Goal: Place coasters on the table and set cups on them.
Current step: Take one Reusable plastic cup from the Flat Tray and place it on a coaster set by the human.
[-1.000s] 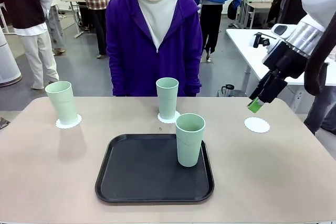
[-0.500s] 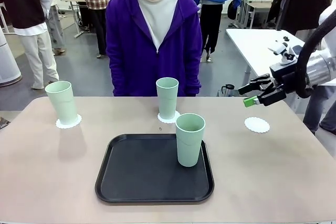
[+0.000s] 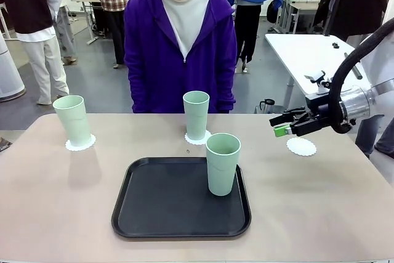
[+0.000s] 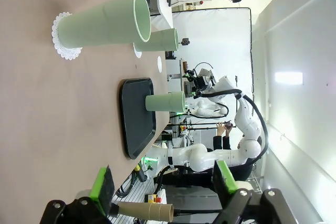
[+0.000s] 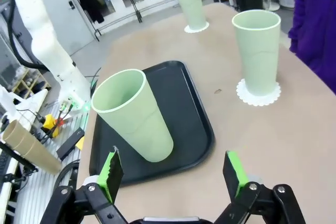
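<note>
- The large beige-tan smooth table (image 3: 55, 201) is read here as a clock face from the front camera, with 12 at the person in the purple zipped hoodie (image 3: 154, 47).
- A black rounded-square plastic tray (image 3: 160, 210) lies flat between the table's centre and 6 o'clock.
- One tall, tapered, pale mint-green plastic tumbler, the tray cup (image 3: 222, 164), stands upright at the tray's 2 o'clock corner, with its base on the black surface.
- A second identical tumbler, the middle cup (image 3: 196, 114), stands upright at 12 o'clock on a small round white lacy paper doily, the middle coaster (image 3: 207, 139).
- The third tumbler, the left cup (image 3: 73, 120), stands upright at 10 o'clock on the left coaster (image 3: 82, 145), a matching doily.
- A third doily, the bare coaster (image 3: 301, 146), lies flat at 2 o'clock with nothing on it, well apart from the tray.
- The right gripper (image 3: 276, 125) hangs in the air at the bare coaster's 10 o'clock. It lies level, its tips aim toward 9 o'clock, and its fingers are spread wide with nothing between them.
- In the right wrist view the tray cup (image 5: 137, 116) stands ahead, between the two green pads (image 5: 111, 174) but apart from them.
- The left gripper (image 4: 164, 181) has its fingers spread wide and holds nothing. Its camera looks across the table toward 3 o'clock, and the left cup (image 4: 100, 24) is the nearest thing to it.
</note>
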Controlling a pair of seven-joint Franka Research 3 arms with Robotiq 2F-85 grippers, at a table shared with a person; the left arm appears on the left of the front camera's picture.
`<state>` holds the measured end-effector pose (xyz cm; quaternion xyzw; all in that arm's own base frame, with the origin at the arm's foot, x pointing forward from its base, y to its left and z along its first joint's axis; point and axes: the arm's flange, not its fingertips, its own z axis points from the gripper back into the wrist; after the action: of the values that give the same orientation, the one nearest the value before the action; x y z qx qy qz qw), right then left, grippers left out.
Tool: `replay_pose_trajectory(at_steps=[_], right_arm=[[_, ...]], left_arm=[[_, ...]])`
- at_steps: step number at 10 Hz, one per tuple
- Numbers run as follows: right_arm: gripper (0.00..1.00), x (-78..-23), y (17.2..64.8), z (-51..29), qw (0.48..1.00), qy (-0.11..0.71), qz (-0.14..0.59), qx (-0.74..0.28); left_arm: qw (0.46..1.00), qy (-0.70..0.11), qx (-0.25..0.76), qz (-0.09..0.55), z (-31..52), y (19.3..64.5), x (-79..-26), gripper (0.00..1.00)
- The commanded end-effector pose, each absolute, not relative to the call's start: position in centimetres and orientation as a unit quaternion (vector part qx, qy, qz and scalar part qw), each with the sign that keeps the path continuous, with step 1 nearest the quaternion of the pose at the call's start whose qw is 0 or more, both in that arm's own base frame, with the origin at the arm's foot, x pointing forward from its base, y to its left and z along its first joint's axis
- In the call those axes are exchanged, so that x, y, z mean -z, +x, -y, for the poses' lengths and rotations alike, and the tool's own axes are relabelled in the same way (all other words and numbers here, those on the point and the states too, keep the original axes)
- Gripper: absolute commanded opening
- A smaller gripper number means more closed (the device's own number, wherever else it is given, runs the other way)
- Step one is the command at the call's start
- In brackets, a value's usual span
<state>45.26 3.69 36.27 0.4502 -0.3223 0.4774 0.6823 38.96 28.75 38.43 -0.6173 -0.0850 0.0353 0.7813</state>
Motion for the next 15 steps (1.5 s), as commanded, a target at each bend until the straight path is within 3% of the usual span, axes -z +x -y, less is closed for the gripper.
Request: replay_pose_trajectory(at_steps=[1,4,6,8,10,15], right_arm=[[1.0,-37.2,45.6,-3.0,0.682,0.443,0.333,-0.477],[1.0,-36.8,45.5,-3.1,0.683,0.445,0.329,-0.477],[1.0,-34.8,43.8,-3.9,0.588,0.472,0.4,-0.521],[1.0,-32.8,42.4,-4.6,0.559,0.482,0.432,-0.518],[1.0,-31.2,41.7,-5.3,0.56,0.472,0.466,-0.496],[1.0,-26.4,41.4,-8.7,0.602,0.466,0.413,-0.499]], left_arm=[[0.78,-0.618,-0.035,0.087,-28.8,38.8,-38.6,1.0],[0.78,-0.618,-0.035,0.087,-28.8,38.8,-38.6,1.0],[0.78,-0.618,-0.035,0.087,-28.8,38.8,-38.6,1.0],[0.78,-0.618,-0.035,0.087,-28.8,38.8,-38.6,1.0],[0.78,-0.618,-0.035,0.087,-28.8,38.8,-38.6,1.0],[0.78,-0.618,-0.035,0.087,-28.8,38.8,-38.6,1.0]])
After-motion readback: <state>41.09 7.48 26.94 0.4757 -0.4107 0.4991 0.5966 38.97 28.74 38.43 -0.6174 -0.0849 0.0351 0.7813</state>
